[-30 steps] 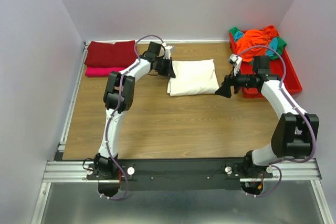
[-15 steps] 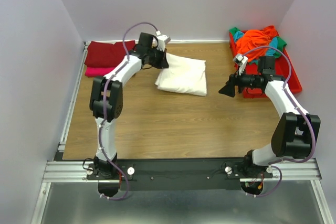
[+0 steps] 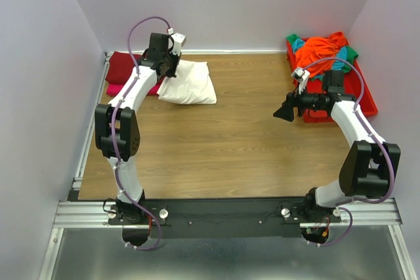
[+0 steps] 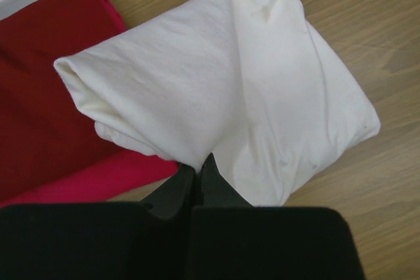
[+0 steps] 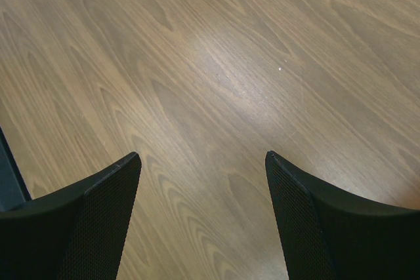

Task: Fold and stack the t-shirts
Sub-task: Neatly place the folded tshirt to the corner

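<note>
I'm looking down on a wood-grain tabletop (image 3: 216, 155) closed in by plain pale walls (image 3: 230, 4) at the back and on both sides. A metal rail (image 3: 223, 211) runs along the near edge, where both arms are bolted.

I count six t-shirts by colour. The cream-white t-shirt (image 3: 189, 83), folded into a thick pad, is held partly lifted at the back left of the tabletop. Its left corner overlaps the dark red t-shirt (image 3: 128, 67), which is folded and sits on the bright pink t-shirt (image 3: 121, 88) against the back-left corner. The other three are bundled together in one red tray (image 3: 367, 100) at the back right: the orange t-shirt (image 3: 321, 50) lies on top, with scraps of the teal t-shirt (image 3: 298, 45) and the green t-shirt (image 3: 352, 52) showing beneath it.

There are two arms with one tool each. The left tool (image 4: 197, 175) is pinched tight on the left edge of the cream-white t-shirt; that edge is lifted. The right tool (image 5: 202, 155) stands wide with nothing between its fingers, over bare wood just left of the tray.
</note>
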`<state>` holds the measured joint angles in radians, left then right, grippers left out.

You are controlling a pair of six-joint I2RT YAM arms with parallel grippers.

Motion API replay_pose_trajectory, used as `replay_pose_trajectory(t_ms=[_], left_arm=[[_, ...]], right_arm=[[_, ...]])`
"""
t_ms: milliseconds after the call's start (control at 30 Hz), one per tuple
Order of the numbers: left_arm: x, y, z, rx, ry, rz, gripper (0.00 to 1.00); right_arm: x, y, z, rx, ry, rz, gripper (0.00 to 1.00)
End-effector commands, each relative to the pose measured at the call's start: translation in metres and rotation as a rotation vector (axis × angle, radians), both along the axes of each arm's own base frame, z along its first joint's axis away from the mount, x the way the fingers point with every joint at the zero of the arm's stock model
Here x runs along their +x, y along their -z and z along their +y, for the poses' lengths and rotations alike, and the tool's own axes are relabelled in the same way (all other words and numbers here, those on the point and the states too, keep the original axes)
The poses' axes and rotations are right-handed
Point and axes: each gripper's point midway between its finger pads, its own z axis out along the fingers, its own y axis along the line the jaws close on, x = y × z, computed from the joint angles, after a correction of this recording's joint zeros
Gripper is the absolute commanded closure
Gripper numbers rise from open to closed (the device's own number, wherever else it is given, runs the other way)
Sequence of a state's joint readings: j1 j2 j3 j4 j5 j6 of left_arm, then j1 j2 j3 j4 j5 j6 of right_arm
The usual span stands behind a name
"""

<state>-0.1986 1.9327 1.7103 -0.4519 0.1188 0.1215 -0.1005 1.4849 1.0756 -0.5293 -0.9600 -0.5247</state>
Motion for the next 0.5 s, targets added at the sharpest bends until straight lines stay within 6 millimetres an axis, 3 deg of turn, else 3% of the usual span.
replay_pose_trajectory(t_ms=[0,300,467], left_arm=[[0.007,-0.029,0.03,0.134,-0.102,-0.081,1.0],[0.022,-0.066,0.049,0.224,-0.155,-0.176,1.0],[0.036,-0.068,0.052,0.253,-0.156,-0.187,1.0]], right_arm=[[-0.007,-0.004,0.001,0.022,-0.009,0.0,0.17],[-0.008,-0.005,0.002,0.038,-0.011,0.009,0.17],[-0.009,-0.006,0.004,0.049,-0.017,0.013,0.17]])
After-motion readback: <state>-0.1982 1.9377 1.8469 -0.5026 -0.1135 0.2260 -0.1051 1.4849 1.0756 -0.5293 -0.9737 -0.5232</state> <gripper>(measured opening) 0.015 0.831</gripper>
